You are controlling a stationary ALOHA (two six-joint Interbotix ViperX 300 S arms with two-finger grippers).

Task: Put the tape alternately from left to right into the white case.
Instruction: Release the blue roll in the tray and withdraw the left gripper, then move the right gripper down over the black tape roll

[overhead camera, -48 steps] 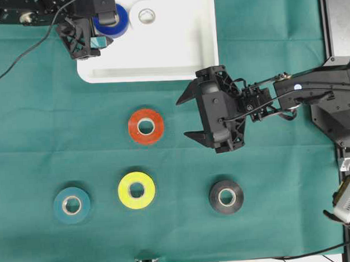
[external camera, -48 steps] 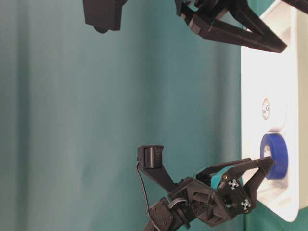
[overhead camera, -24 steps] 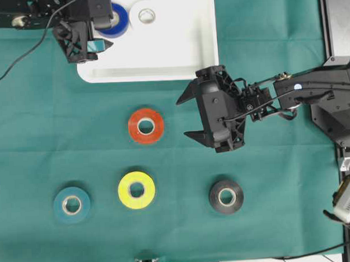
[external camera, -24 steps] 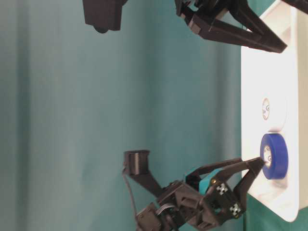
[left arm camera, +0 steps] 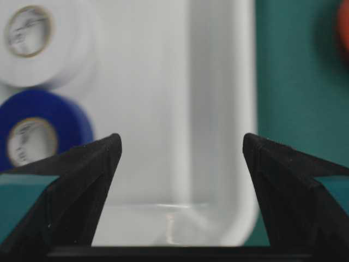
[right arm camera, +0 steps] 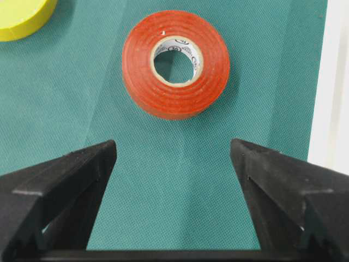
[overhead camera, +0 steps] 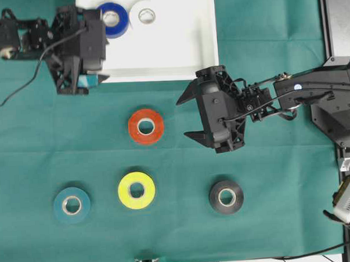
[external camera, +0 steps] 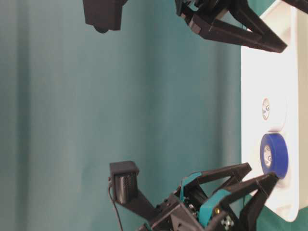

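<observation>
In the overhead view the white case point(overhead camera: 160, 47) is sitting at the top centre of the frame on the green cloth point(overhead camera: 47, 142). Two rolls are lying flat inside it, side by side along its upper left: the blue tape point(overhead camera: 112, 19) and, just to its right, the white tape point(overhead camera: 146, 15).

The left gripper point(overhead camera: 94, 81) is hovering at the upper left, over the case's lower left corner, its jaws spread wide and gripping nothing. Its wrist camera is showing the case floor between the two black fingers point(left arm camera: 82, 180), with the blue and white rolls off to the left.

The right gripper point(overhead camera: 189, 116) is hanging right of centre, jaws wide apart and empty, facing the red-orange tape point(overhead camera: 146, 126), which is lying on the cloth just left of it.

Along the lower part of the frame the teal tape point(overhead camera: 72, 204), yellow tape point(overhead camera: 136, 190) and black tape point(overhead camera: 226, 196) are lying flat on the cloth, well apart from the case.
</observation>
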